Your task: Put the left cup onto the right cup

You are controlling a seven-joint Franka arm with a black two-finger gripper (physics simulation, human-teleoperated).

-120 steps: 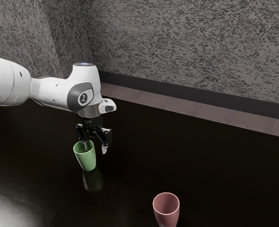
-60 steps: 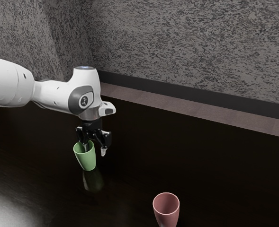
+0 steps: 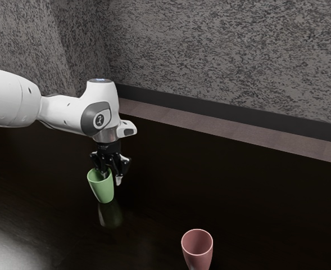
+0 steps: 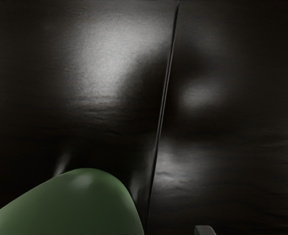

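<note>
The green cup stands on the dark table at the exterior view's left, tilted slightly. My gripper is right above it, closing but not yet shut on the rim's wall: one finger is inside the cup, the other outside on the side toward the exterior view's right. The pink cup stands upright near the front edge, to the right of and nearer than the green one. In the wrist view the green cup is a large blurred shape just under my hand.
A textured grey wall with a brown ledge runs behind the table. Glossy table surface lies between the two cups.
The fingers have drawn closer together but have not yet met the green cup's rim wall. The arm and both cups have hardly moved.
</note>
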